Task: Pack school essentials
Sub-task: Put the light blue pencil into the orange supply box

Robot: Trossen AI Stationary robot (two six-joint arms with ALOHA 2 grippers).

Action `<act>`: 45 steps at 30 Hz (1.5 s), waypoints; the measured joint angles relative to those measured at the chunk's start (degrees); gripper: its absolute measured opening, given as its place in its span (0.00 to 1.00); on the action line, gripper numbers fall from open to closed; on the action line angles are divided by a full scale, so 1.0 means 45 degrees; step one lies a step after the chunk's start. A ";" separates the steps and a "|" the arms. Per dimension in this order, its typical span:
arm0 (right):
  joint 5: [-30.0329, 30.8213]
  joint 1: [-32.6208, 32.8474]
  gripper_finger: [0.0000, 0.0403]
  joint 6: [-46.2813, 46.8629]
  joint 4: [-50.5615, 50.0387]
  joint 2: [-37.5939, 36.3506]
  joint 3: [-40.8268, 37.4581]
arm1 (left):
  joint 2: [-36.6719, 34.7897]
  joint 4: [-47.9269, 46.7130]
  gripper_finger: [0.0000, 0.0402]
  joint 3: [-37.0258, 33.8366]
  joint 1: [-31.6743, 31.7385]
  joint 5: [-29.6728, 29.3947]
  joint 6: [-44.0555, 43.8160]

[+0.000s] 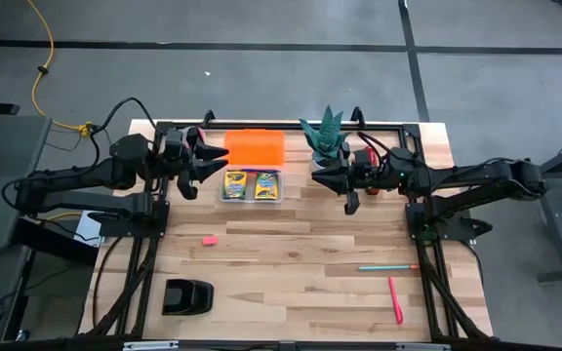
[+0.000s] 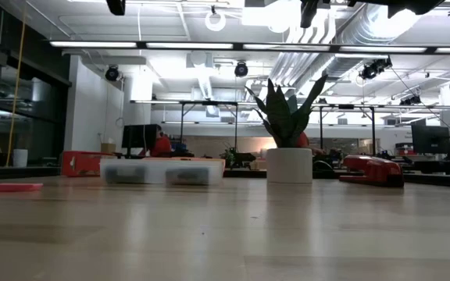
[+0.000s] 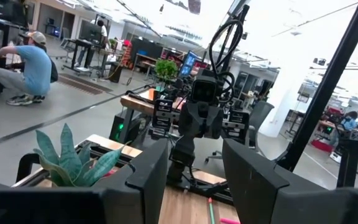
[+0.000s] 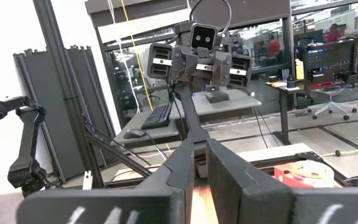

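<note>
A clear container (image 1: 252, 185) at the table's far middle holds two yellow-and-green crayon boxes (image 1: 250, 183), lying side by side; it also shows in the low view (image 2: 162, 170). A tiny pink eraser (image 1: 209, 239) lies on the table nearer the front. A teal pen (image 1: 388, 266) and a pink marker (image 1: 395, 299) lie at the near right. My left gripper (image 1: 213, 162) is open and empty, raised just left of the container. My right gripper (image 1: 326, 175) is shut and empty, raised right of the container.
An orange lid (image 1: 255, 148) lies behind the container. A potted plant (image 1: 325, 136) and a red stapler stand at the far right. A black object (image 1: 186, 295) sits at the near left. Bare wood lies in the table's middle.
</note>
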 joint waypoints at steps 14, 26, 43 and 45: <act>0.0000 0.0000 0.08 0.0000 0.0002 0.0000 0.0000 | 0.0005 -0.0019 0.36 0.0000 0.0002 0.0000 0.0005; -0.0265 0.0158 0.08 0.1568 -0.1202 -0.0010 0.0000 | 0.0005 -0.0024 0.36 0.0000 0.0005 -0.0097 0.0005; -0.2393 0.4729 0.08 0.7084 -0.9495 -0.0010 0.0000 | 0.0010 -0.0461 0.04 0.0000 -0.0126 0.0457 0.1109; -0.2213 0.5430 0.08 0.7859 -1.0509 0.0017 0.0000 | 0.0010 -0.0461 0.01 0.0000 -0.0126 0.0424 0.1232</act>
